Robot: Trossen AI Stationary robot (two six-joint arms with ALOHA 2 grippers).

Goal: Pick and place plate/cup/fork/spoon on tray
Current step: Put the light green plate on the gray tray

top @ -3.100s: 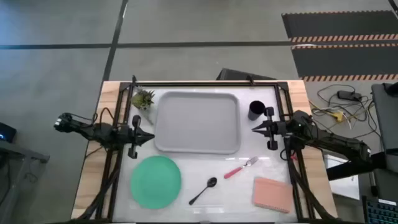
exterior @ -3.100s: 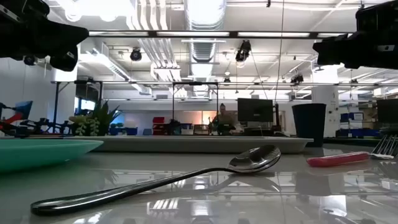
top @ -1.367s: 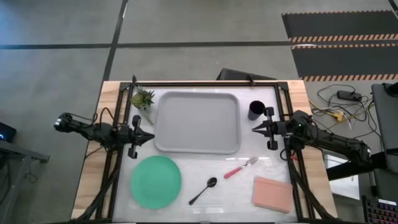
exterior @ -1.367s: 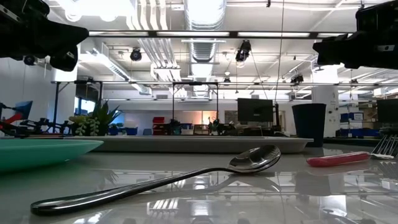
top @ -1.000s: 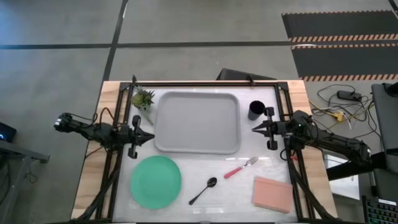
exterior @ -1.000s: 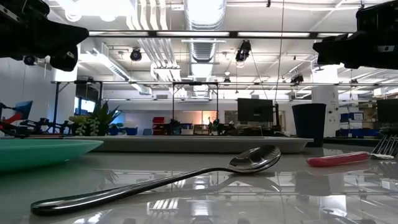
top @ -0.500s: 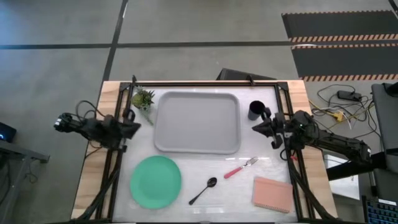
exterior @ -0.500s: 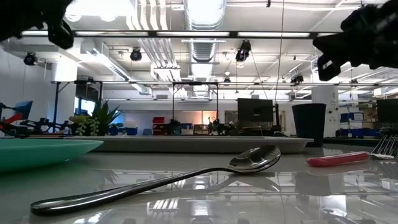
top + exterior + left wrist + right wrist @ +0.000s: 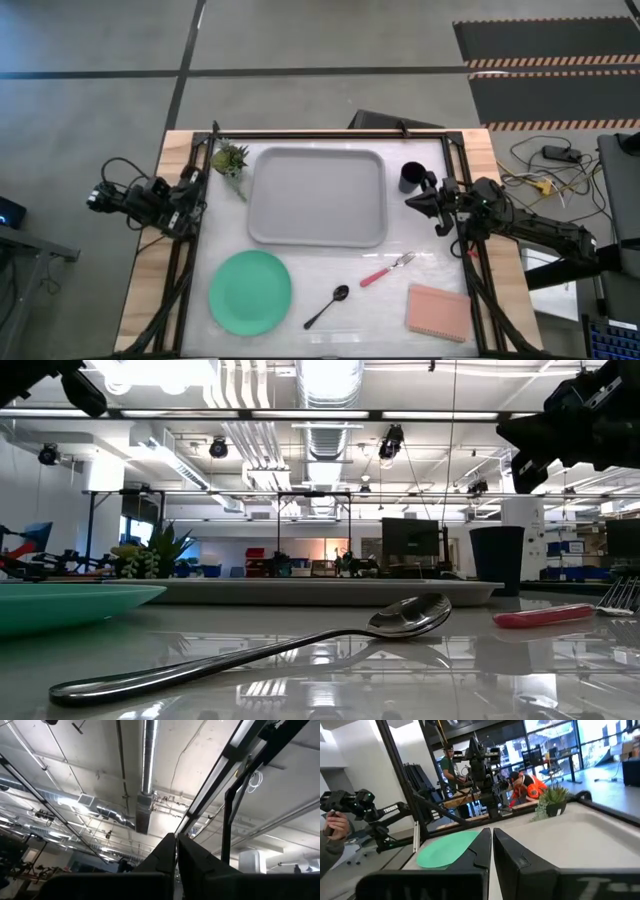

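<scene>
The light-grey tray (image 9: 316, 196) lies at the table's far middle. The mint-green plate (image 9: 250, 292) lies flat at the near left, and also shows in the right wrist view (image 9: 449, 850). The dark spoon (image 9: 327, 306) and the pink-handled fork (image 9: 387, 268) lie near the front. The dark cup (image 9: 410, 177) stands upright right of the tray. My left gripper (image 9: 200, 188) is shut, left of the tray, tipped up toward the ceiling (image 9: 176, 838). My right gripper (image 9: 412, 203) is shut and empty, just in front of the cup, pointing across the tray (image 9: 491, 831).
A small potted plant (image 9: 230, 159) stands at the tray's far left corner. A pink rectangular pad (image 9: 438, 312) lies at the near right. A black frame runs around the table's edges. People show in the room beyond the table in the right wrist view.
My left gripper has drawn back toward the table's left edge and tipped upward, rising almost out of the low view. My right gripper has turned about its own axis and tipped down a little, staying beside the cup. The tableware has not moved.
</scene>
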